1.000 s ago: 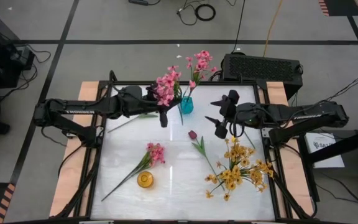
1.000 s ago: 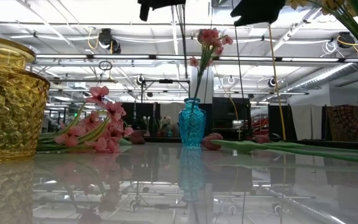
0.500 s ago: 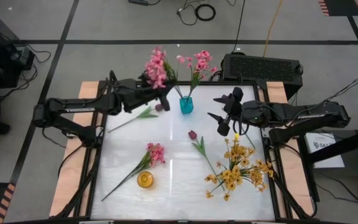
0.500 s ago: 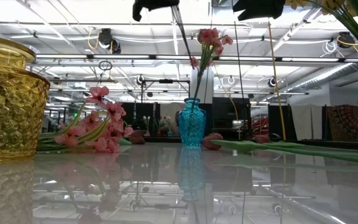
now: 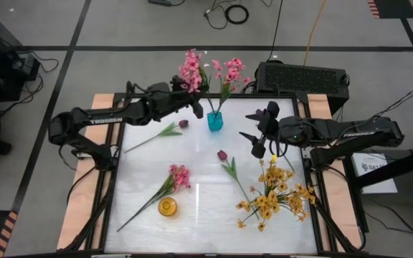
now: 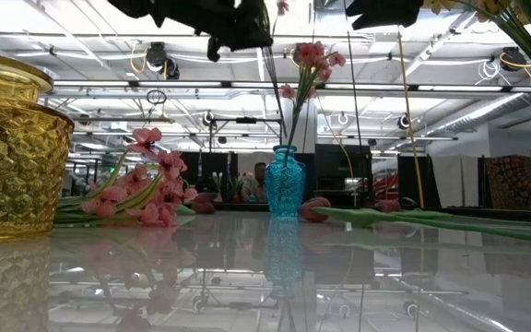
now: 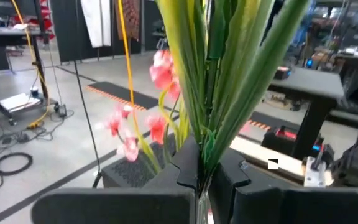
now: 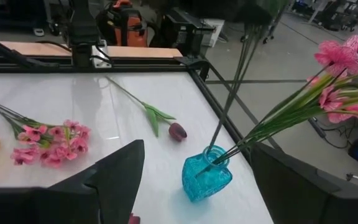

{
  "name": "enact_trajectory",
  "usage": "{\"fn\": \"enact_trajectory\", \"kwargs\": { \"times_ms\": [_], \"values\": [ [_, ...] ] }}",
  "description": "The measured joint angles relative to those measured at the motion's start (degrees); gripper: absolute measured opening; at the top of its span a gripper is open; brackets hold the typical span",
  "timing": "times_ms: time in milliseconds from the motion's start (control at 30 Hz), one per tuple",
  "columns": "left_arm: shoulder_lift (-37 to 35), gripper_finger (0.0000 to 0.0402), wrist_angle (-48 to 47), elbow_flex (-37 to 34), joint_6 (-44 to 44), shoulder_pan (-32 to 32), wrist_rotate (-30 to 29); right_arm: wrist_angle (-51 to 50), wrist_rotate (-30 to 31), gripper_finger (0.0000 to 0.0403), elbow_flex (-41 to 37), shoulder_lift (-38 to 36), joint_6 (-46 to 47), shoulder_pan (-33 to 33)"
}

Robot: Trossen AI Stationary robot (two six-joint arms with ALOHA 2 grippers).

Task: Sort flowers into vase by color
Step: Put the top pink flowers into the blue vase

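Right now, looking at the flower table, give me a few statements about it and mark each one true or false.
1. The left gripper holds a pink spray with its stem end in the blue vase. True.
2. The right gripper is shut on a yellow flower. False: its fingers are open and hold nothing.
3. The yellow vase already holds flowers. False: it holds none.
4. A pink spray lies on the table beside the yellow vase. True.
5. The yellow sprays stand in the blue vase. False: they lie on the table, on the right arm's side.
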Motion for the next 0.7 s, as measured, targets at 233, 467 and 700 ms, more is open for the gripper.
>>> {"fn": "enact_trajectory", "kwargs": {
  "times_ms": [233, 467, 700],
  "values": [
    [2.1, 0.0017, 0.1, 0.0, -0.3, 1.3, 0.0, -0.9, 0.0, 0.0285, 0.0, 0.0, 0.5, 0.3],
    [2.8, 0.0017, 0.5, 0.0, -0.2, 2.6, 0.0, -1.1, 0.0, 0.0285, 0.0, 0.0, 0.5, 0.3],
    [4.1, 0.0017, 1.3, 0.1, -1.9, 2.9, 0.0, -1.1, 0.0, 0.0285, 0.0, 0.0, 0.5, 0.3]
  ]
}}
